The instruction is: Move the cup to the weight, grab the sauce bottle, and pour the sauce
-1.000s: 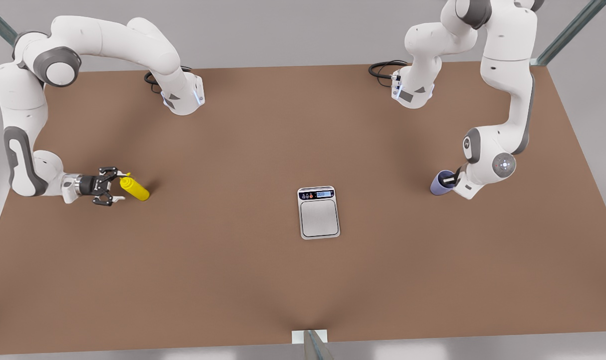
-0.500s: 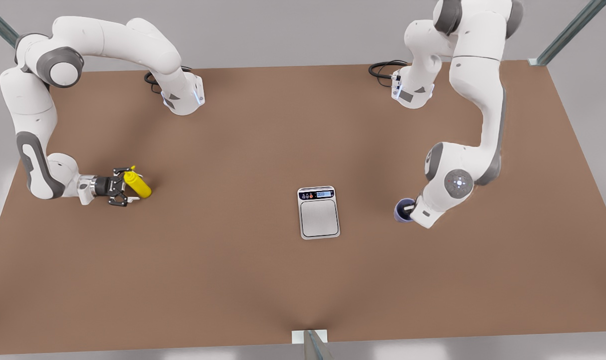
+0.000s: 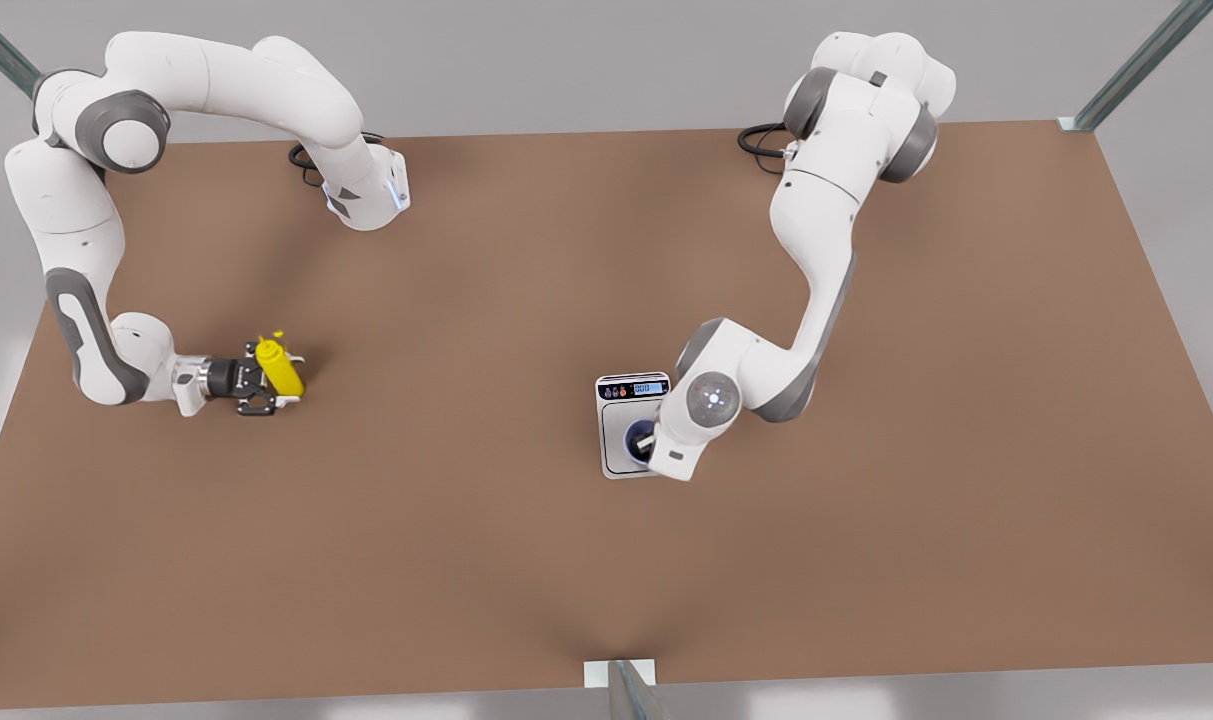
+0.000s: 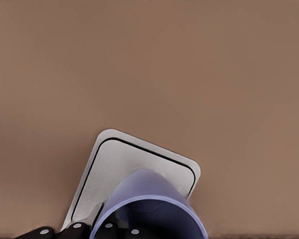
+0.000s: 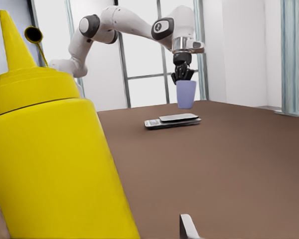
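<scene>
Gripping the cup [image 5: 186,94] above the weight [image 3: 616,452] – not touching – the left gripper [image 5: 181,75] hangs; the right gripper [image 3: 262,386] straddles the sauce bottle [image 3: 279,368], whether clenched I cannot tell.

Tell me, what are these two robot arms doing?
The left gripper is holding the cup in the air just above the weight, not set down yet. Over at the front view's left, the right gripper has its fingers around the sauce bottle, which stands upright on the table. No sauce has been poured yet.
</scene>
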Robot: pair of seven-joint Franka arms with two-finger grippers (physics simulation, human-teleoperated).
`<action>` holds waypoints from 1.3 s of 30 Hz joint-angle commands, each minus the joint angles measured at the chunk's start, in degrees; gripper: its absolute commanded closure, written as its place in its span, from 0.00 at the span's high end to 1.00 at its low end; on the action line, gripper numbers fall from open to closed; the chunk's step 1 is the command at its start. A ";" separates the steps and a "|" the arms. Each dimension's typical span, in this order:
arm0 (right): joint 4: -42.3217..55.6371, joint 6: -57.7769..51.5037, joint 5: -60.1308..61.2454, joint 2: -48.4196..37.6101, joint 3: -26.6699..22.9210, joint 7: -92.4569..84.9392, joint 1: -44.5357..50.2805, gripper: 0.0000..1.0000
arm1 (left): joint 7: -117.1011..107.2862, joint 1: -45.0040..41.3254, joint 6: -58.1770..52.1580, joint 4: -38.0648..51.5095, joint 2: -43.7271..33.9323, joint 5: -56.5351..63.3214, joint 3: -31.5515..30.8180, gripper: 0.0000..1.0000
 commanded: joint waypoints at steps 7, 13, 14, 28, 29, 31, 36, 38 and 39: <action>0.35 -0.61 -0.53 -2.02 0.79 5.42 0.79 0.49 | 2.69 0.24 -3.65 -0.09 0.00 -0.87 -1.07 0.21; 4.04 -2.28 -0.44 -4.66 4.04 15.52 5.53 0.49 | 2.08 0.42 -3.30 -0.27 0.35 -1.05 -1.07 1.00; 4.74 -2.19 -0.09 -4.75 4.13 17.45 7.46 0.49 | 2.08 0.42 -3.30 -0.27 0.35 -1.05 -1.07 1.00; 14.68 20.92 14.85 -8.00 4.13 38.64 43.07 0.50 | 0.59 0.42 -9.19 -0.18 -3.51 -1.05 -0.81 1.00; 14.77 21.71 14.85 -8.00 4.04 38.82 43.77 0.50 | 0.32 0.42 -12.70 -0.18 -5.62 -1.22 -0.72 1.00; 16.34 22.24 14.15 -8.00 3.52 41.10 46.14 0.50 | 0.58 3.04 -23.06 0.08 -12.12 -1.66 -0.28 1.00; 20.30 30.59 8.44 -8.09 2.90 51.73 55.02 0.50 | 35.63 26.70 -33.89 3.77 -18.90 0.96 -0.10 1.00; 21.53 32.00 4.75 -9.05 3.08 57.97 57.31 0.50 | 45.50 26.44 -37.92 8.95 -19.86 9.59 -0.19 1.00; 21.45 32.09 3.52 -10.19 3.25 60.09 57.39 0.50 | 45.67 26.61 -40.92 10.28 -23.18 9.50 -0.11 1.00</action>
